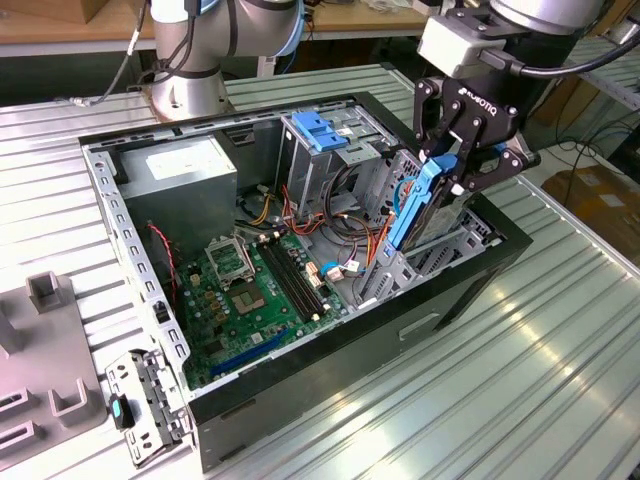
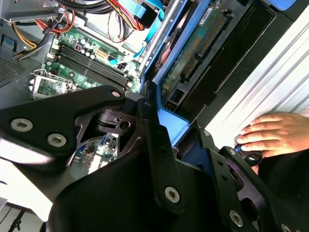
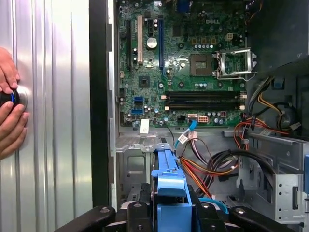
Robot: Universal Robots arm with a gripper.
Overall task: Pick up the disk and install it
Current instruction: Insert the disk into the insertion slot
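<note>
One table: we are looking at a ribbed metal table (image 1: 560, 380) that is carrying the whole scene.
Case: an open computer case (image 1: 400, 335) is lying on its side on the table, with its inside facing up.
Motherboard: a green motherboard (image 1: 250, 290) is lying flat on the case floor, and we are also seeing it in both wrist views (image 3: 193, 72) (image 2: 87, 58).
Power supply: a grey box (image 1: 185, 170) is sitting in the case corner toward the exterior view's left.
Gripper: the gripper (image 1: 455, 180) is hanging over the case end at the exterior view's right, pinching the disk by its blue rails.
Disk: the disk (image 1: 415, 205) is standing tilted on edge, its lower end reaching down into the metal bay beside the coloured cables. We are not able to tell whether it is seated.
Hand: a person's hand (image 2: 270, 133) is resting on the table just outside the case wall, fingers touching a small dark knob (image 2: 251, 157).
</note>
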